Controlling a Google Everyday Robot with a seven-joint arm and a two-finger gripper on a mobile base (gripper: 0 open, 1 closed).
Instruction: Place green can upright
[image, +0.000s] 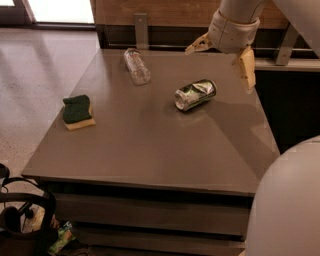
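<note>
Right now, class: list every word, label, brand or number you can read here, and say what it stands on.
No text can be read.
On the green can: a pattern, too blurred to read.
On the clear bottle: no legible label.
On the sponge: nothing.
On the tool, open above the far right of the table: no markings visible.

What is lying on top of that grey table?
A green can on its side, a clear bottle lying flat and a sponge. The open gripper hangs above the far right corner, covering a bit of the table there.
</note>
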